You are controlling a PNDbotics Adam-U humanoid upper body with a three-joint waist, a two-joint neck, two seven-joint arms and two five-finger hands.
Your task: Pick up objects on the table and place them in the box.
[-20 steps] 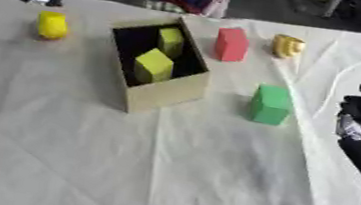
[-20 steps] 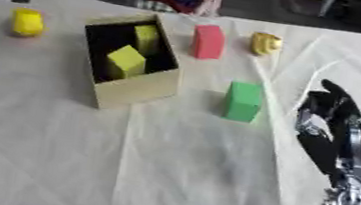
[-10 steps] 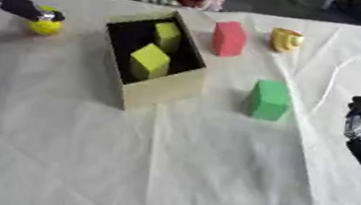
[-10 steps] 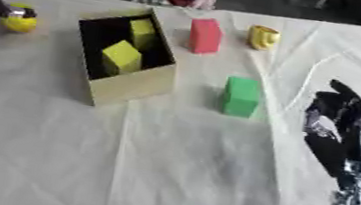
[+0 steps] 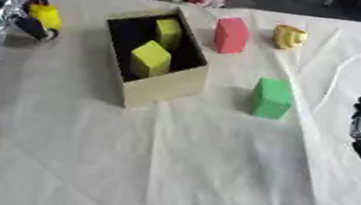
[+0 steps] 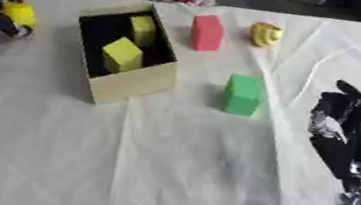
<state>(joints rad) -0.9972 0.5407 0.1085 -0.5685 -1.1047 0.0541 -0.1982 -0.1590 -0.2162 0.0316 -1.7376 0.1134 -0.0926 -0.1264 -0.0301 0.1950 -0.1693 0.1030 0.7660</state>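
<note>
Left hand (image 5: pixel 16 11) now pinching yellow block (image 5: pixel 46 15) near table's left edge; second ago block lay free there. Grasp made, carry to box (image 5: pixel 165 84) next. Right hand (image 6: pixel 348 128) idle, fingers relaxed, right edge. Green block (image 5: pixel 271 98), red block (image 5: pixel 231 35) remain.

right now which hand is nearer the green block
Right. The right hand hangs at the table's right edge, well away from the green block and holding nothing. The left hand is far across the table past the box, curled round a yellow object.
</note>
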